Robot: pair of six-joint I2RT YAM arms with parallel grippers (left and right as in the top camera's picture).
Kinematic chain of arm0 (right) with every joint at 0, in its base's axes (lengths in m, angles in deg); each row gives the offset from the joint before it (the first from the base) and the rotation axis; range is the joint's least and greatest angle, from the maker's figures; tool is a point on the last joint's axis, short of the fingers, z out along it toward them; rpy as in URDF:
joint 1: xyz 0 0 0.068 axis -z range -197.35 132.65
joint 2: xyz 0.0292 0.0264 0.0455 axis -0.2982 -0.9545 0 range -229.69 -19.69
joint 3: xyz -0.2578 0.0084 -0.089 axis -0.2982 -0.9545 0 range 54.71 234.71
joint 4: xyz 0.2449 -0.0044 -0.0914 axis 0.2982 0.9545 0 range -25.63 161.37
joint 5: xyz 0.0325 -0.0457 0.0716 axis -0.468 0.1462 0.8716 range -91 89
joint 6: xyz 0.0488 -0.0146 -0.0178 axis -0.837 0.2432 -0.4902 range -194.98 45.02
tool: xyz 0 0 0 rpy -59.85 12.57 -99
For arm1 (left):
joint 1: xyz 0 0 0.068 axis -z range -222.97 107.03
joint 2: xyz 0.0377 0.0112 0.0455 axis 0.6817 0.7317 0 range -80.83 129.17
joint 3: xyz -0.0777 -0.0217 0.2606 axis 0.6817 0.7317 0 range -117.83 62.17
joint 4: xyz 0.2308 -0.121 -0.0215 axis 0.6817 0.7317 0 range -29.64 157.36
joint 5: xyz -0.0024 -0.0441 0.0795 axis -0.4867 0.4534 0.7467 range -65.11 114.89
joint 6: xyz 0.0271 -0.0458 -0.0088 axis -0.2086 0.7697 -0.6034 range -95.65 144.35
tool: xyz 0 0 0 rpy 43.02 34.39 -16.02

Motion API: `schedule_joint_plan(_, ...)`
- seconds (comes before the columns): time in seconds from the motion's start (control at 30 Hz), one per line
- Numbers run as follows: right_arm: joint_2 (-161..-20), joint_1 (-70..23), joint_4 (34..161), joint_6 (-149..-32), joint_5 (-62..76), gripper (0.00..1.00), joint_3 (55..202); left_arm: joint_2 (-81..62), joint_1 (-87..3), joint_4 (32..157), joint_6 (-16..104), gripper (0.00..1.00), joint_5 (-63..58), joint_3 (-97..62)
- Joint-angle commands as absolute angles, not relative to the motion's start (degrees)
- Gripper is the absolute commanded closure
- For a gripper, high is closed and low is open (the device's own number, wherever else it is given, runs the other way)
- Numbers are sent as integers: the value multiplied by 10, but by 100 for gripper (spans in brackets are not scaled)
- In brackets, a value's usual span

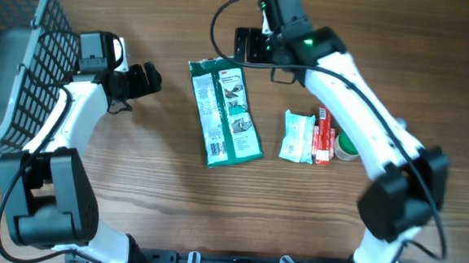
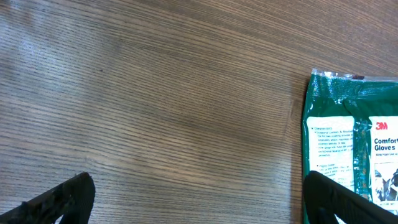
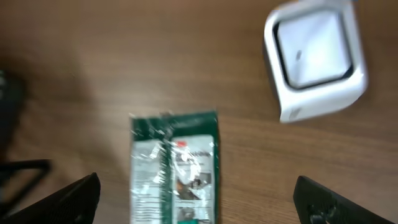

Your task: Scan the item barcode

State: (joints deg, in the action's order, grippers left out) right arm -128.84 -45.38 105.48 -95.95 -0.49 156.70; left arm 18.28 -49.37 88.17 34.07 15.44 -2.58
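Roughly near-to-far, glove packet (image 1: 224,111), header end farthest.

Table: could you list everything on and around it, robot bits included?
glove packet: one, green, middle of the table
small packet: one, white and green, right of the glove packet
slim pack: one, red, beside the small packet
round thing: one, green, partly hidden under the right arm
square device: one, white, right wrist view only
basket: one, grey mesh, far left
table: one, brown wood
left claw: one, black, open, left of the glove packet
right claw: one, black, open, by the packet's top end
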Motion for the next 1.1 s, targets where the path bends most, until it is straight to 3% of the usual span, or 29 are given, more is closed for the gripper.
schedule_joint_plan(0.0,-1193,-458,1053,-960,-14,0,1566,178,-498,880,338,0,160,-31)
schedule_joint_plan(0.33,-980,-458,1055,-958,-20,0,1566,178,-498,880,338,0,160,-31)
schedule_joint_plan(0.6,-864,-458,1077,-958,-190,0,1566,178,-498,880,338,0,160,-31)
schedule_joint_plan(0.8,-806,-441,1069,-914,-194,0,1552,178,-498,880,338,0,160,-31)
schedule_joint_plan(1.07,-618,-315,805,-783,-30,0,1251,178,-498,880,338,0,160,-31)
